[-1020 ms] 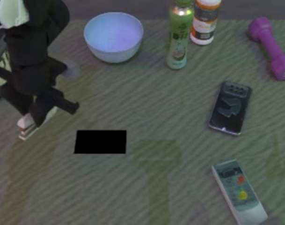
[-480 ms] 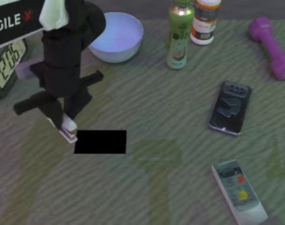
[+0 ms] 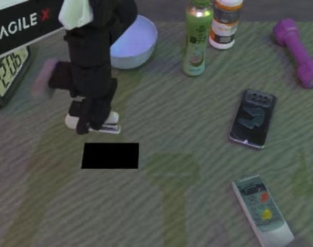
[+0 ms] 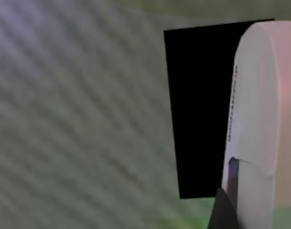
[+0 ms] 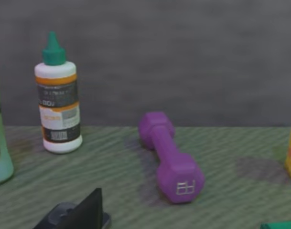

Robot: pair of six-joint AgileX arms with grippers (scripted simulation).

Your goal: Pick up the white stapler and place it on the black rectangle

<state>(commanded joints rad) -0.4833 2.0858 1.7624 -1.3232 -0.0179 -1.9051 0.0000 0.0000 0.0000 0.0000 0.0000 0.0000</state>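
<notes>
Only the left wrist view shows the white stapler (image 4: pixel 260 119) overlapping the black rectangle (image 4: pixel 198 109).

Rendered simulation scene, staged tabletop (image 3: pixel 197 128), not real room. Surface: flat green-grey wavy texture filling frame. Plain grey backdrop wall (image 5: pixel 183 47) behind tabletop in right wrist view; no furniture, no windows. Unrelated household props scattered: bowl (image 3: pixel 138 43) upper centre, green bottle (image 3: pixel 196 43) and white bottle (image 3: pixel 224 23) at top, purple dumbbell (image 3: pixel 297 51) upper right, phone (image 3: pixel 253 118) right, remote (image 3: pixel 261 208) lower right, digital clock (image 3: pixel 7 74) upper left. AgileX arm (image 3: pixel 92 56) upper left.
</notes>
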